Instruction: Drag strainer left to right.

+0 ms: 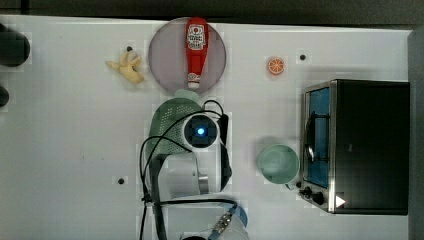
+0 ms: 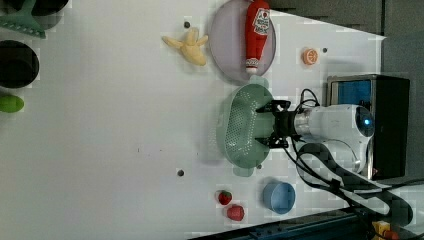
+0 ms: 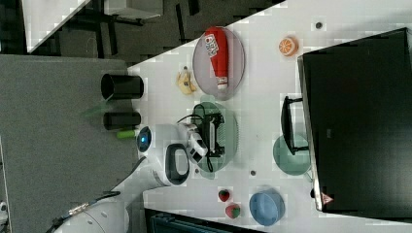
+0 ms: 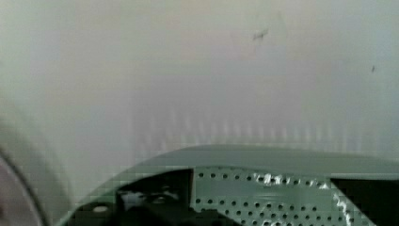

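A: Where is the pale mint-green perforated plastic strainer point(image 2: 239, 125)?

B: Mid-table, just below the round grey-lilac plate point(image 1: 165, 60) in the top view, well apart from the mint-green cup point(image 1: 278, 163).

A: And the gripper point(image 2: 261, 126)?

B: Spread wide inside the bowl, gripping nothing.

A: How should it drag?

B: I'd press a finger against the inner wall, stay low, and pull steadily towards the top view's right, stopping short of the cup.
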